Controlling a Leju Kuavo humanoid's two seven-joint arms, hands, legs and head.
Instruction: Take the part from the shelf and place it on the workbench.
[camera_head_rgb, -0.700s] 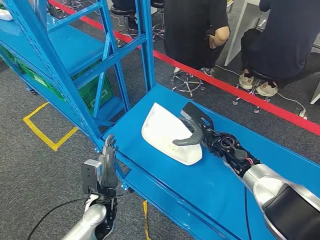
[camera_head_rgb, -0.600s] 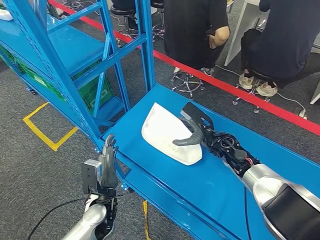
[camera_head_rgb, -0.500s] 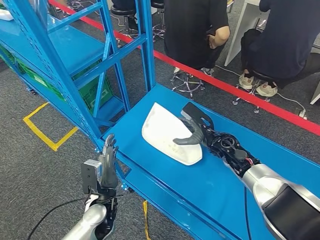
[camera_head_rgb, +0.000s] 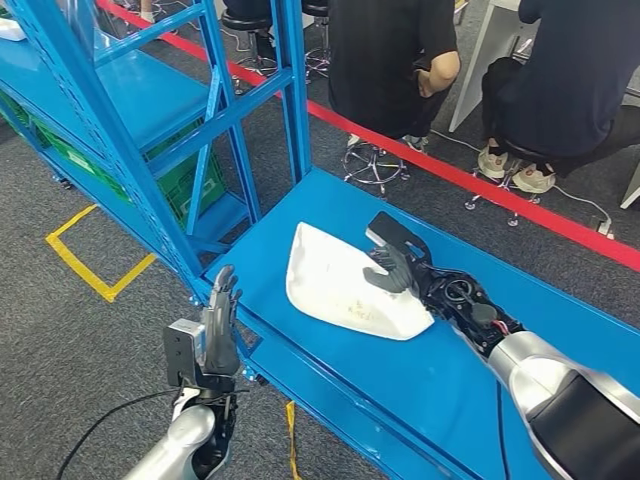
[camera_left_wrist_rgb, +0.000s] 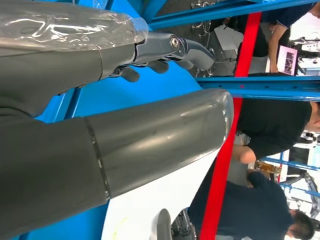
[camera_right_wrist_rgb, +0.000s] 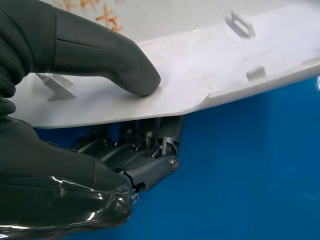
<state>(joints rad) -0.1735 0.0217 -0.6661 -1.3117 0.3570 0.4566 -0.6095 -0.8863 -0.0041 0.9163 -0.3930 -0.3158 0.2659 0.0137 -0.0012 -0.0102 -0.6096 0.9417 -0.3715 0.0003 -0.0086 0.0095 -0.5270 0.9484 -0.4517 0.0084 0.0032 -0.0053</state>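
your right hand (camera_head_rgb: 392, 268) is clamped on the white curved plastic shell part (camera_head_rgb: 343, 285): in the right wrist view the thick grey thumb (camera_right_wrist_rgb: 109, 55) presses on the part's upper face (camera_right_wrist_rgb: 211, 65) while the darker fingers (camera_right_wrist_rgb: 151, 150) sit under its edge, so the part is pinched between them. in the head view the part lies on the blue metal tabletop (camera_head_rgb: 362, 385), near its middle, with the edge towards your right hand slightly raised off the surface and the far, pointed end resting towards the shelf side. faint orange marks show on the part's face near the thumb. the silver right arm (camera_head_rgb: 543, 385) reaches in from the lower right, its dark wrist section lying low over the tabletop.

your left hand (camera_head_rgb: 219, 325) stands off the near edge of the tabletop, over the grey carpet floor (camera_head_rgb: 68, 370), fingers upright, close together and holding nothing; in the left wrist view its grey thumb (camera_left_wrist_rgb: 151, 135) and darker fingers (camera_left_wrist_rgb: 170, 47) extend straight with a gap between them and nothing in it.

the blue steel shelf frame (camera_head_rgb: 151, 130) stands to the left of the tabletop, with a green plastic crate (camera_head_rgb: 200, 185) on its lowest level. a red barrier tape (camera_head_rgb: 483, 185) runs behind the tabletop, and yellow tape (camera_head_rgb: 83, 265) marks the carpet at left. two persons in dark clothing (camera_head_rgb: 392, 60) sit on stools beyond the red tape
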